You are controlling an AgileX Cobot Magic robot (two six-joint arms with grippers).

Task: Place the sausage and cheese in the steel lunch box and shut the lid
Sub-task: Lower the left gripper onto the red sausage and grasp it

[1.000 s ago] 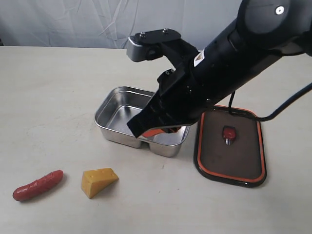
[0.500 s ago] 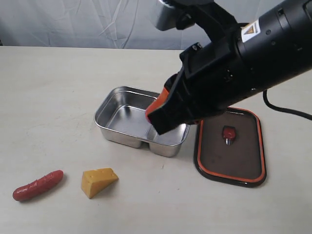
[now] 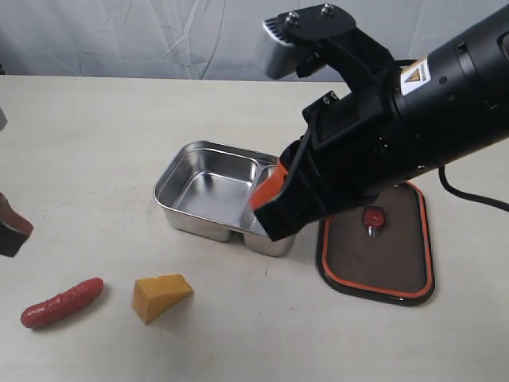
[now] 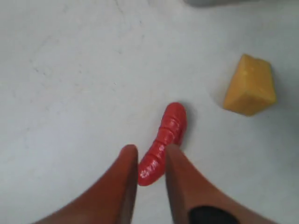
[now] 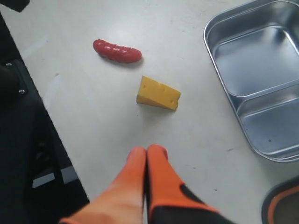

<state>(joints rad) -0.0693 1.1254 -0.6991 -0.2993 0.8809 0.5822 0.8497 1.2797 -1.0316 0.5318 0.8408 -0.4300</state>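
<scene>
Left pincer [image 4: 150, 150] has come into view, narrowly parted above the sausage [image 4: 164, 137]. Right pincer [image 5: 146, 152], pressed together, empty, near the steel lunch box [image 3: 189, 223].

Pale beige table [image 3: 95, 143] — wrinkled whitish backdrop [image 3: 119, 40] behind.

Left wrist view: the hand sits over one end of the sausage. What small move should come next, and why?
Probably lower the left hand straight down onto the sausage, perhaps opening wider first. The sausage lies loose on the table, its near end lining up with the narrow gap between the fingers, and nothing is gripped yet.
</scene>
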